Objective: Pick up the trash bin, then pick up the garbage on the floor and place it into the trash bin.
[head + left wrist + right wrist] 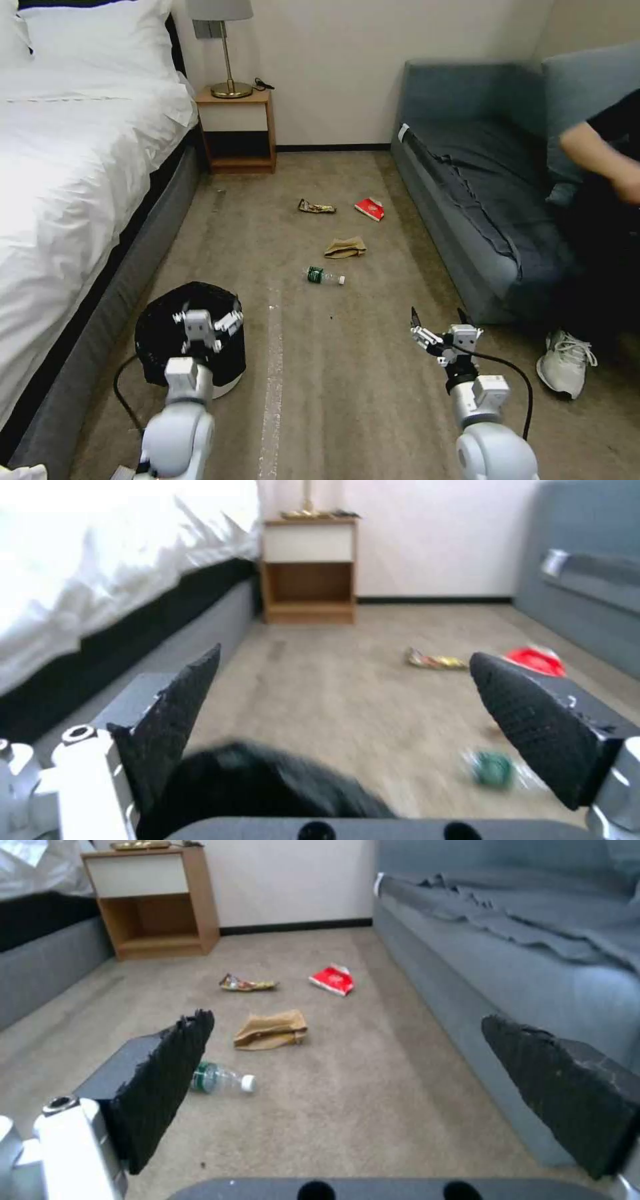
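The trash bin [160, 337], white with a black bag over its rim, stands on the carpet floor [353, 393] beside the bed. My left gripper [207, 317] hangs open just above the bin's rim; in the left wrist view the black bag [267, 790] lies below the open left gripper [345, 655]. My right gripper [437, 313] is open above bare carpet, empty. Ahead lies the garbage: a clear bottle [325, 276] [220, 1079], crumpled brown paper [345, 247] [272, 1029], a red packet [370, 209] [332, 980] and a gold snack wrapper [316, 207] [247, 984].
A white-sheeted bed [73, 167] runs along the left. A blue-grey sofa [480, 193] lines the right. A wooden nightstand [237, 130] with a lamp stands at the far wall. A white sneaker [565, 360] sits by the sofa's near end.
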